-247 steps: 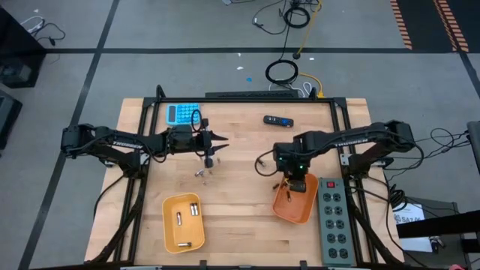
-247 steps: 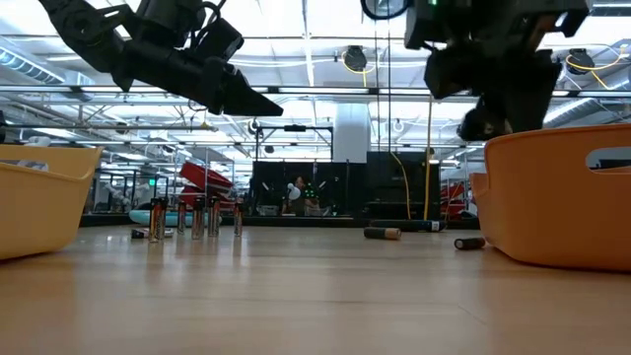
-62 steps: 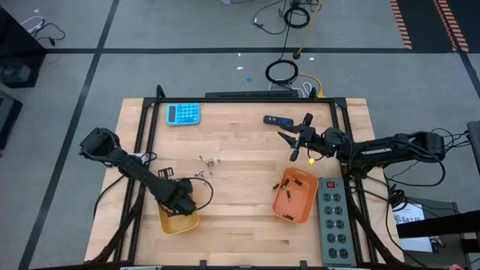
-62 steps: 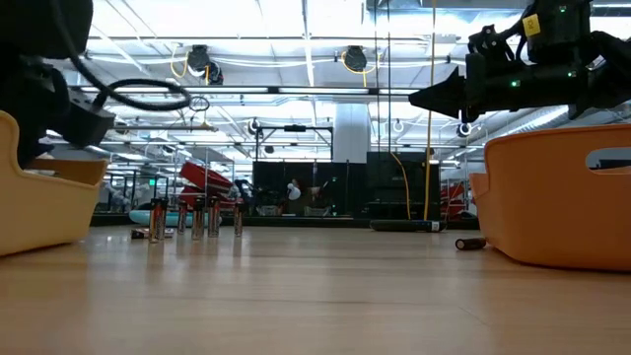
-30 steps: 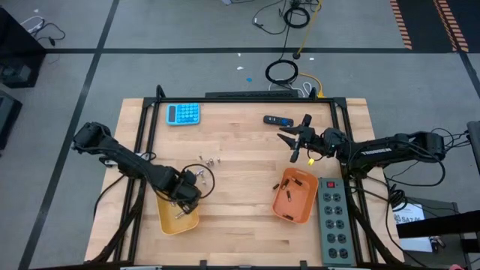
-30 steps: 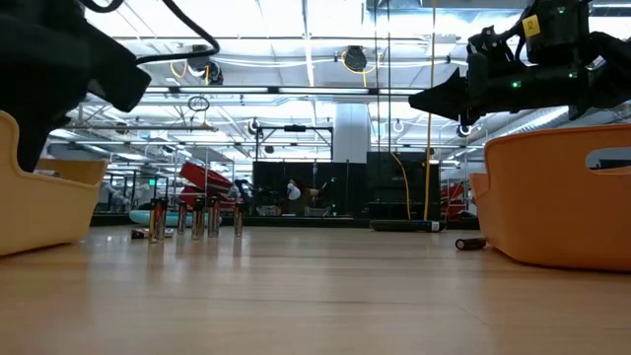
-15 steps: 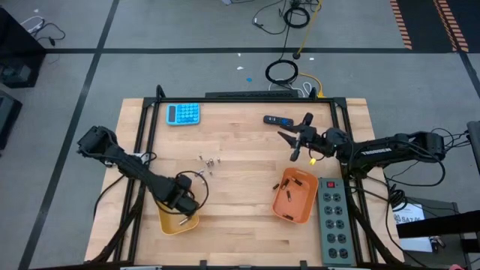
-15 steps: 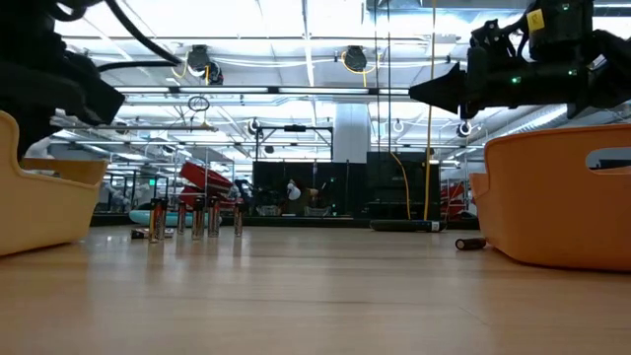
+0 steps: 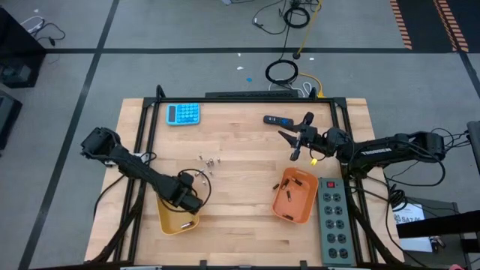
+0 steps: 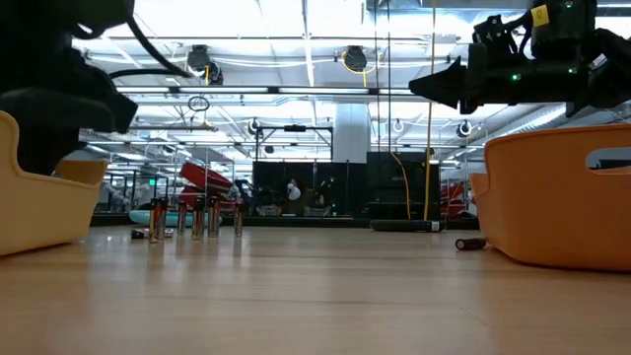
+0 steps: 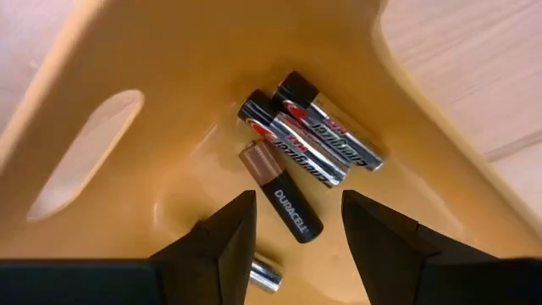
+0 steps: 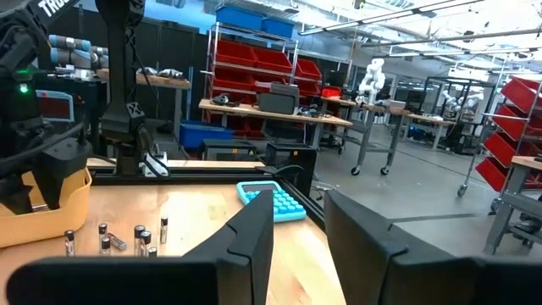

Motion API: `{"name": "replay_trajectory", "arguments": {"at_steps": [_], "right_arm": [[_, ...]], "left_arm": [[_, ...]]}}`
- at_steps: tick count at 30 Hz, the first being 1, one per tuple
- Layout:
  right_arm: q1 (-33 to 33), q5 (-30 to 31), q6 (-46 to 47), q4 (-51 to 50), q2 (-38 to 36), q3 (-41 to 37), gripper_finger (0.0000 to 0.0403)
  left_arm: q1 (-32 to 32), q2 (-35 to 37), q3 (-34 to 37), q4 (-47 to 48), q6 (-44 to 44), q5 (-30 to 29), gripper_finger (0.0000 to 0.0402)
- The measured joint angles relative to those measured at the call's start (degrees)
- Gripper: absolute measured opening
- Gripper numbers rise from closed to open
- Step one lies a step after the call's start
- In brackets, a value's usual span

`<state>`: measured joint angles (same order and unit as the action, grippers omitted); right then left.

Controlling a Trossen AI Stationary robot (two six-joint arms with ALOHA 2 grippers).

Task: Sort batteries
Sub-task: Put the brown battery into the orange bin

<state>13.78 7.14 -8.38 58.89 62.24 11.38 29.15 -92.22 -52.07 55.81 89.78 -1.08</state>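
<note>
Four batteries [image 11: 292,169] lie in my yellow tray [image 9: 166,223], directly beneath my left claw [image 11: 292,233], which hangs spread open and empty. More batteries [image 9: 208,160] stand on the bench [image 9: 240,187] beyond that tray. My right claw [image 12: 296,229], parted and empty, waits far across from the tray.

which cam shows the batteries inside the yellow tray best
The left wrist view: the batteries lie close up in the yellow tray, labels readable. The high view shows only a speck beside the left arm; the low view shows just the tray's outer wall.
</note>
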Motion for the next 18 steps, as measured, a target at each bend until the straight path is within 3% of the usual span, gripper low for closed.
{"name": "replay_trajectory", "arguments": {"at_steps": [9, 18], "right_arm": [[0.0, -1.32, 1.24, -0.43, 0.07, 0.0, 0.0098], [0.0, -1.53, 1.69, -0.66, 0.09, 0.0, 0.0098]], "left_arm": [[0.31, -2.55, 0.26, -0.39, -3.96, 1.48, 0.0171], [0.92, -2.76, 4.72, -7.98, -9.03, 3.84, 0.0075]]}}
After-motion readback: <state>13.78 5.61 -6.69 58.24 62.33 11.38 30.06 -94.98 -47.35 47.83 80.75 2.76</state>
